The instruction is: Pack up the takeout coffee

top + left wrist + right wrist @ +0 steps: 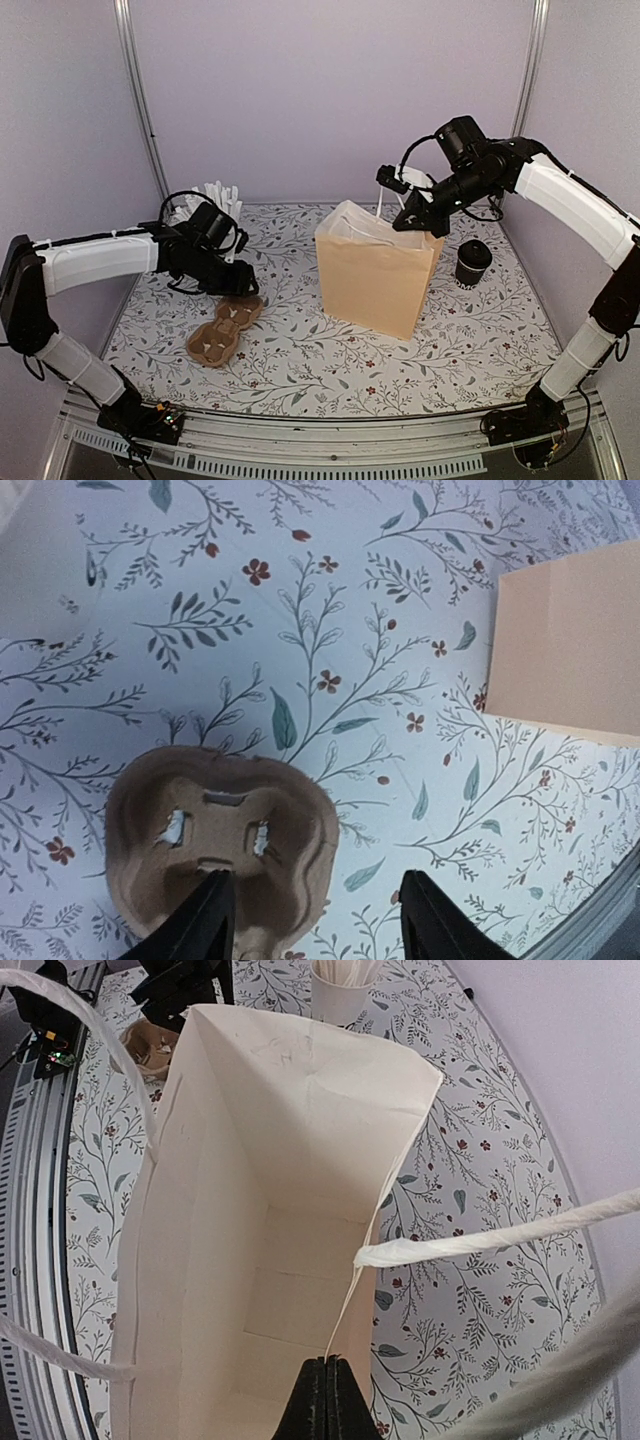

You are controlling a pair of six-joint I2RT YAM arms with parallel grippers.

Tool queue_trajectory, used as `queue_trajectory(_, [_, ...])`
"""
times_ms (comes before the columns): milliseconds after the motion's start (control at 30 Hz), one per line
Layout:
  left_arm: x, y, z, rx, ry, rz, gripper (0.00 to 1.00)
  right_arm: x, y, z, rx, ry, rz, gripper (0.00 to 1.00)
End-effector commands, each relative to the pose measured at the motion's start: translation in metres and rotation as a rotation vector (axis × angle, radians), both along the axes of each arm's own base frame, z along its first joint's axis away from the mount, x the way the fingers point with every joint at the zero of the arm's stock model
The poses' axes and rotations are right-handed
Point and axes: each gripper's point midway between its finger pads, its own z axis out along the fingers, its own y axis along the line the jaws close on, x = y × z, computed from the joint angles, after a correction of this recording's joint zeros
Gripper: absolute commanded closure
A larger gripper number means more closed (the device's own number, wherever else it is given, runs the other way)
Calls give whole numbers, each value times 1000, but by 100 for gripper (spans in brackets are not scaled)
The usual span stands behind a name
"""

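The takeout coffee (pixel 472 263), a small black cup with its black lid on, stands on the table right of the tan paper bag (pixel 375 275). My right gripper (pixel 411 224) is shut on the right side of the bag's top rim, holding it open. In the right wrist view the shut gripper (pixel 327 1363) pinches the thin rim, and the bag's inside (pixel 290 1140) is empty. My left gripper (pixel 240 284) is open and empty, low over the brown pulp carrier (pixel 225 330). In the left wrist view the open gripper (pixel 315 920) has one finger over the carrier (pixel 215 845).
A white cup of white sticks (pixel 222 200) stands at the back left, also in the right wrist view (pixel 340 985). The bag's white handles (pixel 500 1240) hang loose near my right gripper. A bag corner (pixel 570 650) lies right of the left gripper. Metal posts rise at the back.
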Motion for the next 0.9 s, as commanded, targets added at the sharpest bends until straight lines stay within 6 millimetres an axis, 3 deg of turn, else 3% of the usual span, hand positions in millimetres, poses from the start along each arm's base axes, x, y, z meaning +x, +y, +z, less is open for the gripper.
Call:
queue_trajectory(0, [-24,48,-11,247,-3,-103,46,-6,-7,-1,-7,16,-16,100])
queue_trajectory(133, [-36,41,-24,236,107,-183,52,-6,-7,0,-6,19,-12,100])
queue_trajectory(267, [-41,59,-41,344,196,-121,57,-7,-8,1,-8,15,-15,100])
queue_trajectory(467, [-47,62,-37,329,217,-95,58,-7,-11,2,-10,6,-22,100])
queue_trajectory(633, [-60,59,-46,296,282,-95,58,-5,-8,1,-10,13,-19,100])
queue_trajectory(867, [-62,60,-50,303,293,-78,60,-4,-6,0,-9,24,-16,100])
